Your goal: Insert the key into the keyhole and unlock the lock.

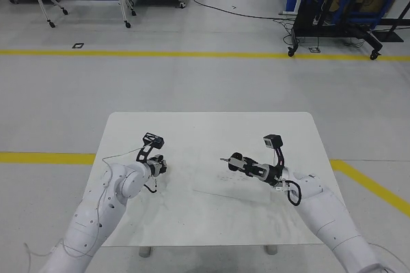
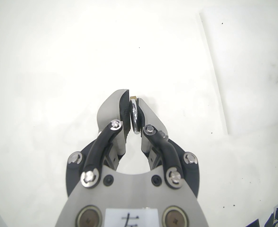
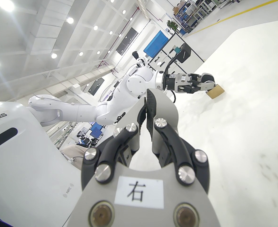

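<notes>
Clamping the brass lock [image 3: 215, 90] by its silver shackle, our left gripper [image 2: 132, 101] holds it body-down; our right gripper [image 3: 147, 98] pinches the key [image 1: 223, 160], pointing 9 o'clock.

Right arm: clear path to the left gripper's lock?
Probably yes. Bare table lies between the right gripper, shut on the key, and the lock, whose brass body sticks out past the left gripper. Keyhole's facing can't be told.

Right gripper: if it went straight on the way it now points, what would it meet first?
Probably the left gripper holding the brass padlock, across the white table; which of the two comes first is unclear. Its key would lead.
</notes>
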`<state>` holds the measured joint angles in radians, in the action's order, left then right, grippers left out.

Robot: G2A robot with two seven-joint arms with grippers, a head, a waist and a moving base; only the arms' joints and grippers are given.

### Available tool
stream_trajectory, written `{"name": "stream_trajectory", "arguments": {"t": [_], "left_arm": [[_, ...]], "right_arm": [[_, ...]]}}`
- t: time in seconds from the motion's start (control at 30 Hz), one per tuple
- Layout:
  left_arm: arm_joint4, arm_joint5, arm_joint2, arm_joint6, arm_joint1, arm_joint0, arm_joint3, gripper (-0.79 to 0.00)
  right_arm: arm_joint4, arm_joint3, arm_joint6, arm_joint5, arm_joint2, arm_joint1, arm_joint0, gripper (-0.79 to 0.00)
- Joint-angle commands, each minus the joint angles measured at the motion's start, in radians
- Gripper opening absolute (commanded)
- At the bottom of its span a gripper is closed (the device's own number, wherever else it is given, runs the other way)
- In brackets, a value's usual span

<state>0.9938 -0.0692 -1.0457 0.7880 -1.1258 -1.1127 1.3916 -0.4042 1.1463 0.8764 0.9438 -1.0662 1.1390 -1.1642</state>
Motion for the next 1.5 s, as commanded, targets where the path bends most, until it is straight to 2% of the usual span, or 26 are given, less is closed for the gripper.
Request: {"name": "stream_trajectory", "arguments": {"t": [0.0, 0.4, 0.47, 0.67, 0.93, 1.47], "left_arm": [[-0.003, -0.001, -0.001, -0.005, -0.001, -0.003, 0.003, -0.785], [-0.019, -0.033, -0.024, 0.003, 0.002, -0.026, 0.033, -0.785], [-0.011, -0.030, -0.022, 0.011, 0.001, -0.025, 0.035, -0.760], [-0.006, -0.025, -0.019, 0.019, -0.002, -0.025, 0.040, -0.754], [-0.002, -0.020, -0.031, 0.017, -0.001, -0.035, 0.052, -0.785], [0.011, -0.020, -0.027, 0.035, -0.007, -0.038, 0.070, -0.785]], "right_arm": [[0.000, 0.000, 0.000, 0.000, 0.000, 0.000, 0.000, -0.785], [0.000, 0.000, 0.000, 0.000, 0.000, 0.000, 0.000, -0.785], [0.000, 0.000, 0.000, 0.000, 0.000, 0.000, 0.000, -0.785], [0.000, 0.000, 0.000, 0.000, 0.000, 0.000, 0.000, -0.785], [0.000, 0.000, 0.000, 0.000, 0.000, 0.000, 0.000, -0.785], [0.000, 0.000, 0.000, 0.000, 0.000, 0.000, 0.000, -0.785]]}}
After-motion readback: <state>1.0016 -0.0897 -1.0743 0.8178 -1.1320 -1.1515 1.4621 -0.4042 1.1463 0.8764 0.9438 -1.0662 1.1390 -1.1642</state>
